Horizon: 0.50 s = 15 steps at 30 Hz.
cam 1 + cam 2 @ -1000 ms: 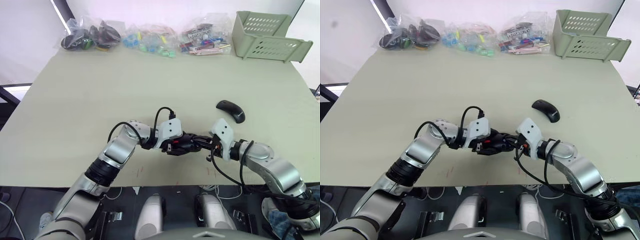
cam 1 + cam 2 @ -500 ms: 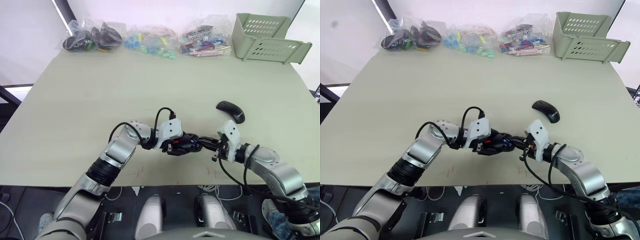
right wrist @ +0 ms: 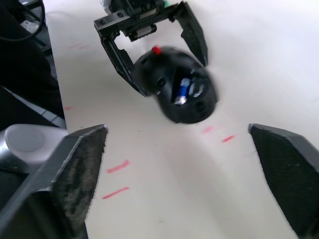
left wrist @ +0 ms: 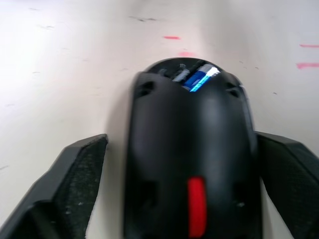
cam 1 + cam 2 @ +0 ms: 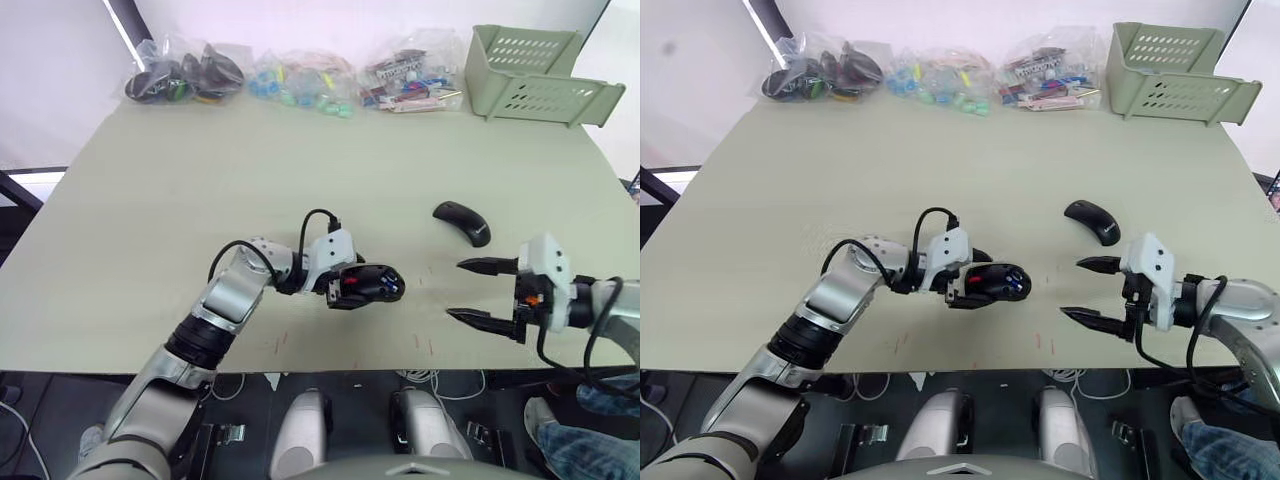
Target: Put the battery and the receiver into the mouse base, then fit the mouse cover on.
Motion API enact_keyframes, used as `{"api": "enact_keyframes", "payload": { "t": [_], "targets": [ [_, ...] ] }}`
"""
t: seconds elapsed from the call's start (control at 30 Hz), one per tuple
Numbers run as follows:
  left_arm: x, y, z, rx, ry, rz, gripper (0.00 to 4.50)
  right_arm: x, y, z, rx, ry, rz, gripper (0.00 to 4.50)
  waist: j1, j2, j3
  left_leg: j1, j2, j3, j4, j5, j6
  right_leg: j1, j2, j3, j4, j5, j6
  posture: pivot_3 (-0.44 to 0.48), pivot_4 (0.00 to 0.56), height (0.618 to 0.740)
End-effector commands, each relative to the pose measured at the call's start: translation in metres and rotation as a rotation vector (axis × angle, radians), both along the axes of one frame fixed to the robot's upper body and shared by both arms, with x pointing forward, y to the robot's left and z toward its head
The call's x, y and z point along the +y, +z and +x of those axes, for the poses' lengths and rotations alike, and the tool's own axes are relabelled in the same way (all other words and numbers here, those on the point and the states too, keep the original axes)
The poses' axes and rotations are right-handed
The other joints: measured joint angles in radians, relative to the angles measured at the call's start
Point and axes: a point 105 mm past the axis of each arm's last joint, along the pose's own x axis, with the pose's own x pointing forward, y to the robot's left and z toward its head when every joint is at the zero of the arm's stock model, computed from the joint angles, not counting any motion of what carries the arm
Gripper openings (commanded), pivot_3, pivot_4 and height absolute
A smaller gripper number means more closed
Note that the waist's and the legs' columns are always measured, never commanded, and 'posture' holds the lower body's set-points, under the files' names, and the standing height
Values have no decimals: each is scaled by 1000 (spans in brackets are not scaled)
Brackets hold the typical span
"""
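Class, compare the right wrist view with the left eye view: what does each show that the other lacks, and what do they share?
Right wrist view alone: the blue battery seated in the mouse base's recess, seen clearly.

Left eye view alone: the mouse cover lying apart on the table, the green basket and the bags of parts.

Both: the mouse base between the left gripper's fingers, and the open right gripper.

bare table (image 5: 430,290) separates right claw (image 5: 482,291) from mouse base (image 5: 368,285).
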Motion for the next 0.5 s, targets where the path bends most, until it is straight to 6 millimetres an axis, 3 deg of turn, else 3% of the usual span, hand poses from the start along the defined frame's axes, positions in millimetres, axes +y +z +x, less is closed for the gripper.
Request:
{"api": "enact_keyframes", "payload": {
  "t": [0.03,0.23,0.4,0.5],
  "targets": [
    [9,36,-5,-70,-13,-104,4500,-15,8,-6,-26,-39,7,4488,3,0,0,-3,0,-1,0,0,0,-2,0,-1,0,2,-3,0,150,740],
    [35,64,-27,-25,33,-231,4500,-33,7,6,-39,-180,21,4488,-1,0,0,-6,0,-1,0,0,0,-5,-1,-1,-1,2,-3,0,150,740],
    [65,65,-47,-53,170,-263,4500,-53,3,35,-39,-338,16,4488,-2,0,1,-5,0,0,0,0,0,-5,-1,-1,-1,2,-3,0,150,740],
    [66,75,-61,-65,144,-452,4500,-57,3,47,-40,-365,5,4488,1,0,1,-4,0,1,0,0,0,-4,-1,0,-1,2,-3,0,150,740]
  ]
}}
